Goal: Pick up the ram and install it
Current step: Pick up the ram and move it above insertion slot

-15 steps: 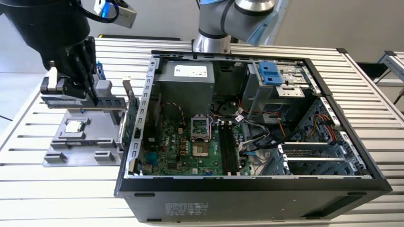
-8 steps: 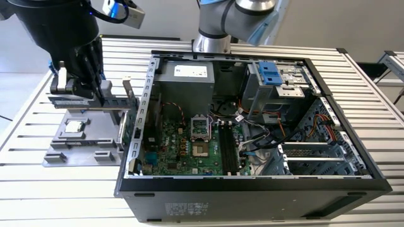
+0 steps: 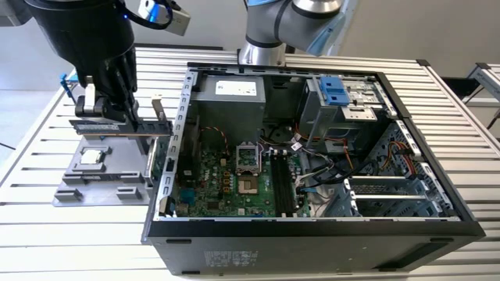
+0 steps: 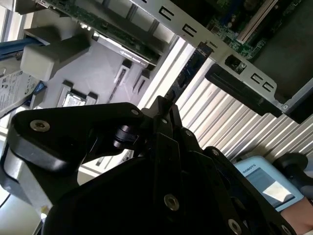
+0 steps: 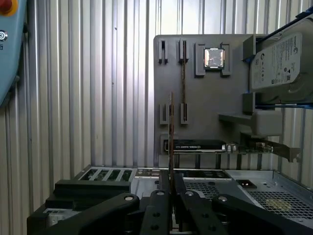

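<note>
Clamped in end effector (image 5: pixel 170 190): ram (image 5: pixel 170 132), held edge-on above gray tray (image 5: pixel 205 112) on slatted surface (image 5: pixel 98 98). Farther along tray, processor (image 5: pixel 214 58) and hard drive (image 5: pixel 281 63). Just beside tray, open computer case (image 3: pixel 312 246).

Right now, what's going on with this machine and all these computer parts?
The black robot arm's tool is shut on a long, thin dark ram stick and holds it in the air above a grey parts tray. The tray sits at the exterior view's left of an open black computer case. The ram stick is not yet in the green motherboard inside the case. A square silver processor chip lies on the tray.
</note>
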Controlling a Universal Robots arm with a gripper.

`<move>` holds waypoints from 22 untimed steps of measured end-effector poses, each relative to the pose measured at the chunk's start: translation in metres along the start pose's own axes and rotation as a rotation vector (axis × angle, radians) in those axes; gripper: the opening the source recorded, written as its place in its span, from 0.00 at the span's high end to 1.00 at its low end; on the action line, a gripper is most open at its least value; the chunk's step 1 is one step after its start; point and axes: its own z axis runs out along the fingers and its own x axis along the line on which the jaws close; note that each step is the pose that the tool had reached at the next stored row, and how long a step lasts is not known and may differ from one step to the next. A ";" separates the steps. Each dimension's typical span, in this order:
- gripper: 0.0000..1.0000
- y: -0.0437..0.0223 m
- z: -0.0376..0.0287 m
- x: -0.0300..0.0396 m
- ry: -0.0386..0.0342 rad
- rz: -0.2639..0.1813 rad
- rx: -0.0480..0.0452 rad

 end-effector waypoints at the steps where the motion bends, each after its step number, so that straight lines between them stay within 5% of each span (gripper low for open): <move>1: 1.00 -0.0015 0.0000 0.0000 0.0000 0.000 0.0000; 22: 1.00 -0.0315 0.0000 0.0000 -0.0001 0.000 0.0001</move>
